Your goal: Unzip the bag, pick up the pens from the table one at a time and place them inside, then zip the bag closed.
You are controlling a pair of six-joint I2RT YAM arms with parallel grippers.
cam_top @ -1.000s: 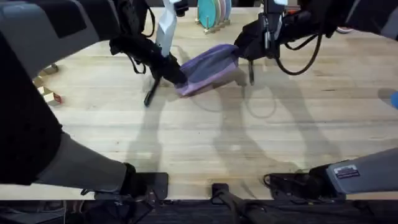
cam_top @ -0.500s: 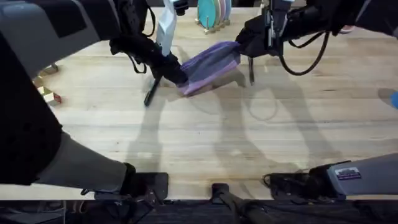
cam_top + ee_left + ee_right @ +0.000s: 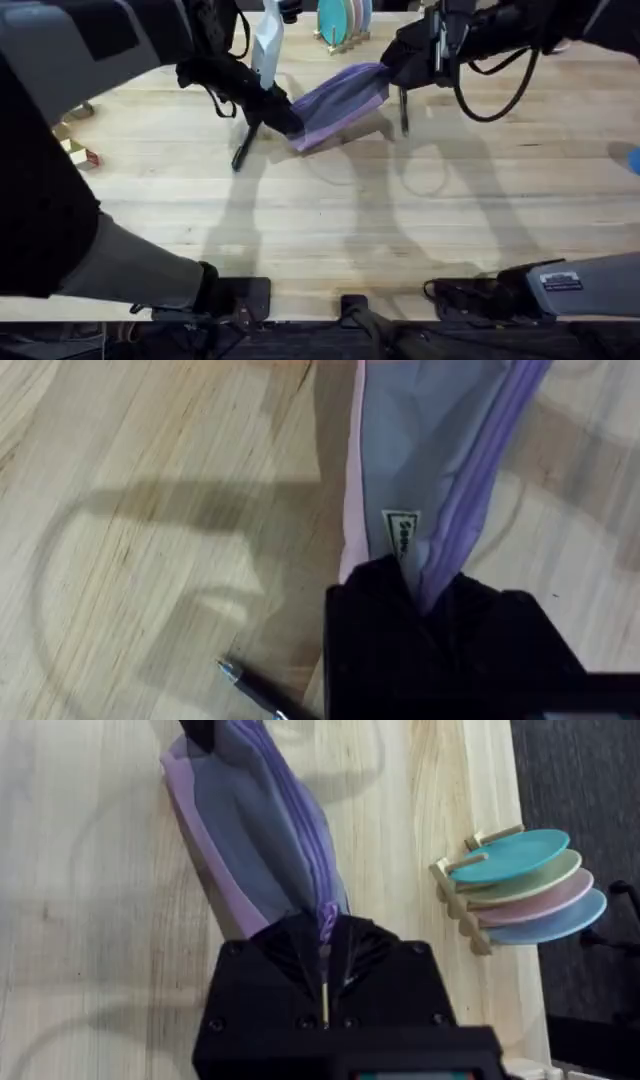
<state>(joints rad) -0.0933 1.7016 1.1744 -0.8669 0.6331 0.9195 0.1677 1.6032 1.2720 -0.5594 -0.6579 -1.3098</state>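
Stretching the soft lavender fabric pouch (image 3: 338, 103) between them, left tool (image 3: 283, 119) and right tool (image 3: 392, 72) each clamp an end; zipper apparently unopened, two slim black pens (image 3: 243, 148) lying on the pale wood surface (image 3: 330, 230).

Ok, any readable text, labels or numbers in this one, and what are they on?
Small white tag on the bag: dark print, too blurred to read.
White label on the right arm's base: markings too small to read.
Nothing else with text.
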